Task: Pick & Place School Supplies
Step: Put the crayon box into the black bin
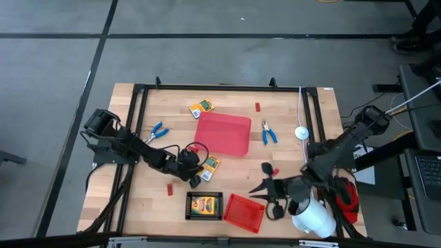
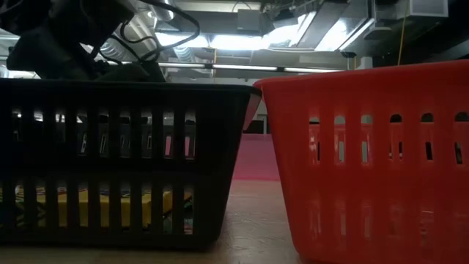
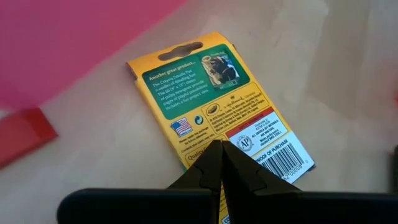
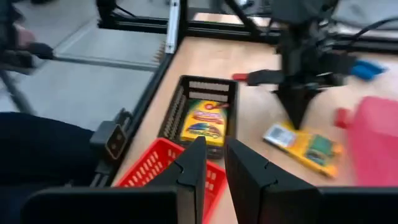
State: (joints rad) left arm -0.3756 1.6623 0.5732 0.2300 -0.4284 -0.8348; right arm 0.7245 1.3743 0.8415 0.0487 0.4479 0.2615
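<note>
Left wrist view shows the left gripper (image 3: 219, 163) with fingers pressed together, tips poised over a yellow-and-green card box (image 3: 217, 106) lying flat on the desk (image 3: 329, 74) just beside the red tray (image 3: 68, 43). Right gripper (image 4: 214, 163) hovers near the red basket (image 4: 163, 169), its fingers slightly parted and holding nothing.

low view: black basket (image 2: 124, 161) and red basket (image 2: 374, 161) block table; pink tray visible between them.
</note>
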